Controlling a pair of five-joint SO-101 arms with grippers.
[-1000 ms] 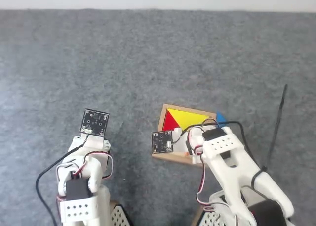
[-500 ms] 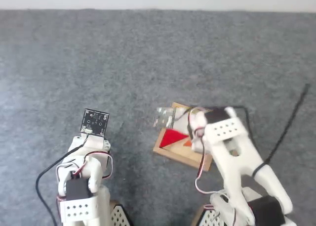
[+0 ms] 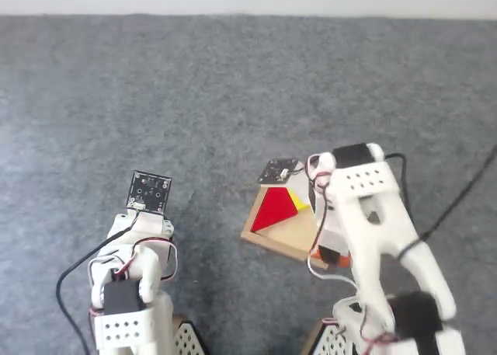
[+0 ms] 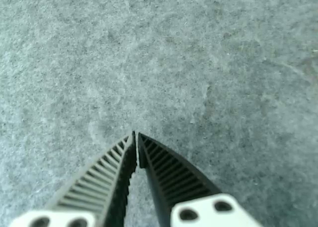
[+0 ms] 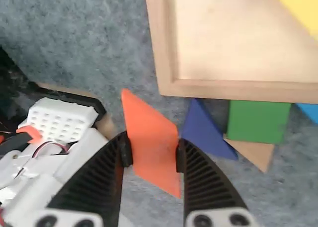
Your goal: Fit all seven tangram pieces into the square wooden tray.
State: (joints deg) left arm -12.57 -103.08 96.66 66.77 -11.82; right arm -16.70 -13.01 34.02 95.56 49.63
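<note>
The tray (image 3: pixel 266 241) is found on the grey carpet (image 3: pixel 155 99), right in front of the right arm (image 3: pixel 373 215), and a good chunk of it is covered by that arm in the high view. Plain light wood, raised rim, square as far as can be told. Two pieces are seen inside it: a red piece (image 3: pixel 273 209), a big triangle, with a yellow piece (image 3: pixel 300 202) tucked against it. Most of the tray floor is bare wood in the right wrist view.

The orange piece (image 5: pixel 151 147) is shaped like a parallelogram. It's pinched across its middle by the right gripper (image 5: pixel 151 150), which is closed down onto it just outside the tray rim. Whether the piece is lifted off the carpet can't be made out.

Beside it, outside the tray, a blue triangle (image 5: pixel 203 132), a green square (image 5: pixel 258 121) and a tan triangle (image 5: pixel 256 150) are bunched together, the green one pressed up against the rim. A light blue piece (image 5: pixel 310 111) is cut off by the frame edge, so its shape can't be called.

The left gripper (image 4: pixel 135 137) is well apart from the tray over bare carpet, tips all but closed, and nothing is held.
</note>
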